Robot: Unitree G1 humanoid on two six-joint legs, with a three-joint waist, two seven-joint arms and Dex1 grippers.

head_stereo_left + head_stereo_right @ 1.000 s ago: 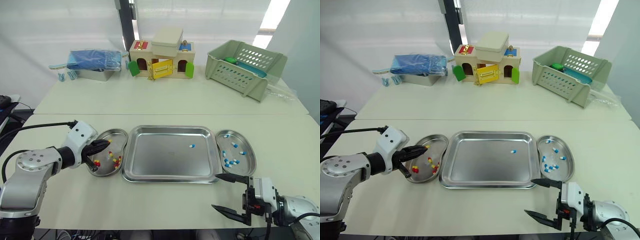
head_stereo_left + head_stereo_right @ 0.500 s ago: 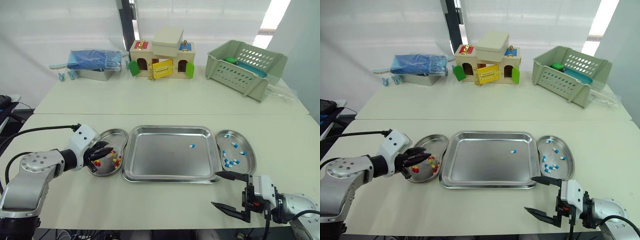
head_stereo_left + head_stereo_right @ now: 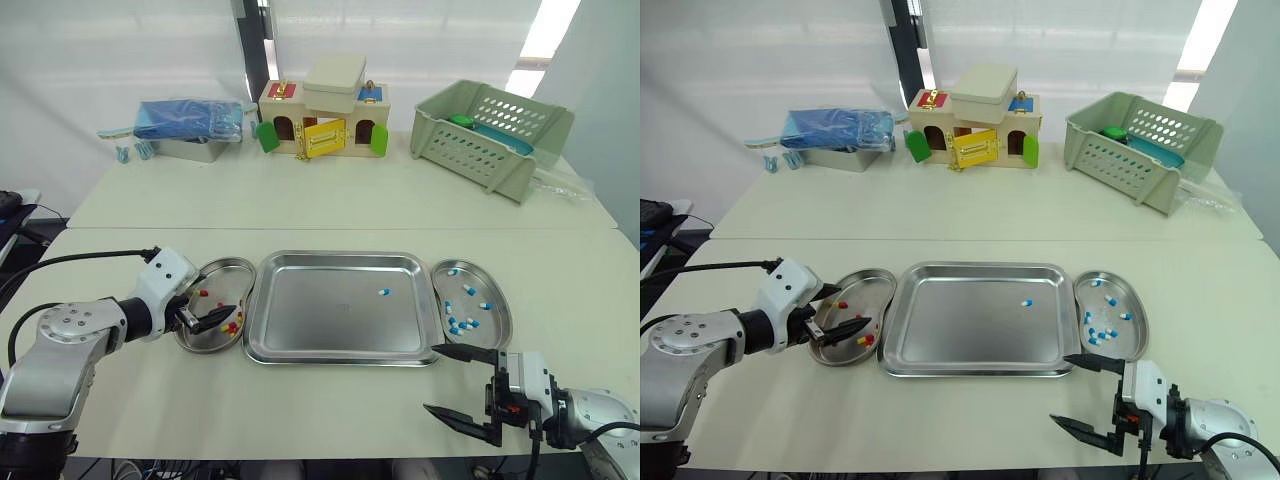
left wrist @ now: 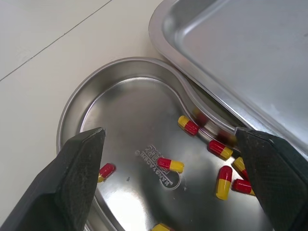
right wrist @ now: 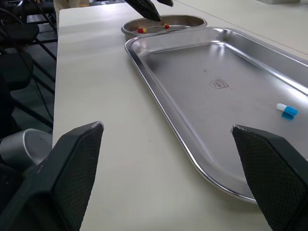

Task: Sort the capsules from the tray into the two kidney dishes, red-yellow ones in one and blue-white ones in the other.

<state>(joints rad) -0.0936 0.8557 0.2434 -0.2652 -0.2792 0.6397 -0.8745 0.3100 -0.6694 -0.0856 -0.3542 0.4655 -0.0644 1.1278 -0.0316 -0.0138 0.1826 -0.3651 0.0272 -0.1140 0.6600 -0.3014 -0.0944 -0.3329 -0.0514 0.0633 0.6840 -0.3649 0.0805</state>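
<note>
The steel tray (image 3: 340, 256) lies in front of me with one blue-white capsule (image 3: 384, 292) on its right half. Left of it, a kidney dish (image 3: 215, 267) holds several red-yellow capsules (image 3: 232, 325). My left gripper (image 3: 207, 308) hangs open just over this dish with nothing between its fingers; the wrist view shows the capsules (image 4: 170, 164) lying loose on the dish floor (image 4: 110, 106). The right kidney dish (image 3: 497, 322) holds several blue-white capsules (image 3: 462, 322). My right gripper (image 3: 465, 383) stands open and empty near the table's front edge, short of the tray's right front corner.
At the back of the far table stand a blue bundle on a metal box (image 3: 190, 122), a toy house (image 3: 322, 120) and a green plastic basket (image 3: 490, 135). A seam between the two tables runs behind the tray.
My left gripper went from shut to wide open over the left dish, and a red-yellow capsule now lies by its far finger. The right gripper has barely moved.
</note>
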